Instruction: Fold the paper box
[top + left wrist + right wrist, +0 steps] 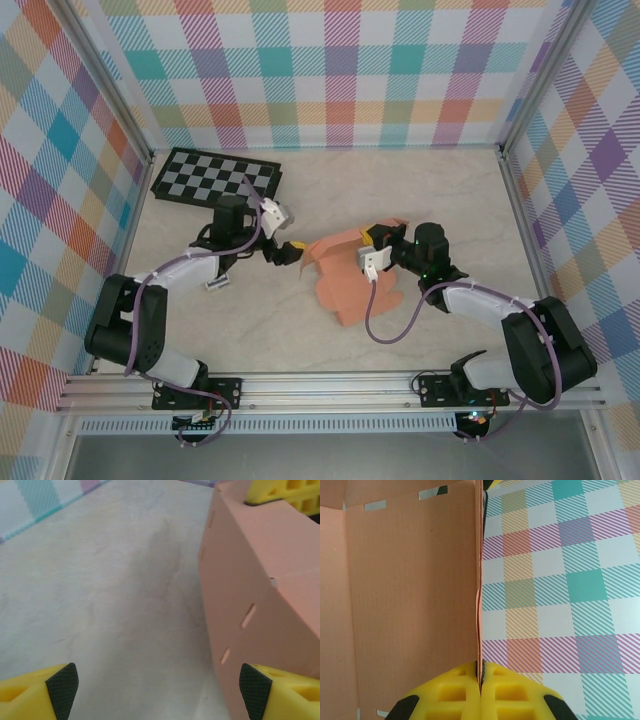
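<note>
— Where is the box (pixel 342 283)?
— Between the two grippers. The right gripper (pixel 480 672) is clenched on the edge of an upright panel, with the thin card pinched between its fingertips.
— And the left gripper (pixel 158 684)?
— Released, jaws wide, nothing in them. The box's slotted wall stands just ahead of its right finger.
— How should the fold be done?
— I'd hold the right pinch firm as an anchor and press that wall over along its crease with a flat pad, low and slow. Thin card likely buckles if jabbed.
— Anything in the way?
— The checkerboard (pixel 215 177) lies close by the left gripper. The likelier snag is the right gripper's finger on top of that wall — the two could meet.
</note>
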Controlling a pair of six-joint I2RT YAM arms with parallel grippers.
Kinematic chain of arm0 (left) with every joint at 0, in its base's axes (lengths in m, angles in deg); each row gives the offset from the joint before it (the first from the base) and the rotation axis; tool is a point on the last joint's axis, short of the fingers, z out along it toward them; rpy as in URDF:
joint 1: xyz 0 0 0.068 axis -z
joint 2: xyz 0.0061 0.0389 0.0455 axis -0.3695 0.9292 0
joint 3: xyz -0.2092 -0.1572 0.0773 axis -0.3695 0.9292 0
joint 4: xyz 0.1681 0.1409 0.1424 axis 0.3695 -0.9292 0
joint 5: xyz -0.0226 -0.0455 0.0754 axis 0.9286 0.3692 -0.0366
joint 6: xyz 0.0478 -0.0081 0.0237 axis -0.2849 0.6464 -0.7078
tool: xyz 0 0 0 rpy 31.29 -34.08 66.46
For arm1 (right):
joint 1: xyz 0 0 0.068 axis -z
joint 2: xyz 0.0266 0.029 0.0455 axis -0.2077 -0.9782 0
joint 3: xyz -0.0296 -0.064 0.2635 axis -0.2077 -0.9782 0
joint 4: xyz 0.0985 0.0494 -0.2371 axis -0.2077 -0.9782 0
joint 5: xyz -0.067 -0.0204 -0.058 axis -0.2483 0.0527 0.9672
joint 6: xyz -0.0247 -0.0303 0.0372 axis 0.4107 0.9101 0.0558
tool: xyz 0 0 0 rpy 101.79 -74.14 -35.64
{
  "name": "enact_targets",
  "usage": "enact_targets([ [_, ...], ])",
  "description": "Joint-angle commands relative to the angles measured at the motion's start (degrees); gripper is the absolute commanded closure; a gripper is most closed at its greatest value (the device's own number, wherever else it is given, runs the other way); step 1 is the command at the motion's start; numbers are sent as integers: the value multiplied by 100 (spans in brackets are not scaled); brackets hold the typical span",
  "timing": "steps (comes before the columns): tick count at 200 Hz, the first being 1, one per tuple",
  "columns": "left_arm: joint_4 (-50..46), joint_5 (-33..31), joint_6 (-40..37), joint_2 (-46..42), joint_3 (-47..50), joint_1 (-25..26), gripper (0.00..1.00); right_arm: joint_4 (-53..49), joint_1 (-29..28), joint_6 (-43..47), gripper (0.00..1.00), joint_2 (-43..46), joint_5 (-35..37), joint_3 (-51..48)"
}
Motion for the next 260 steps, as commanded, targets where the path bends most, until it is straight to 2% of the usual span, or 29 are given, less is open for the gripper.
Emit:
enact_targets([
  [1, -248, 240, -293, 183, -162, 313, 14, 1, 29, -174, 99, 23, -263, 122],
  [33, -368, 203, -406, 395, -197, 646, 14, 43, 29, -176, 100, -65, -268, 116],
  [76, -265, -269, -421, 656, -169, 993, 14, 337, 19, -80, 100, -342, -145, -59],
  [96, -237, -496, -473, 785, -195, 1102, 14, 539, -36, -13, 100, -512, 62, -228],
  [141, -205, -587, -409, 1015, -312, 1380, 14, 781, -247, 4, 100, -672, 543, -451],
  [173, 335, -638, 6, 1077, -107, 1448, 14, 830, -473, 121, 100, -725, 1064, -639],
  [260, 302, 137, 502, 771, 123, 1474, 14, 725, -579, 106, 100, -339, 1267, -720],
])
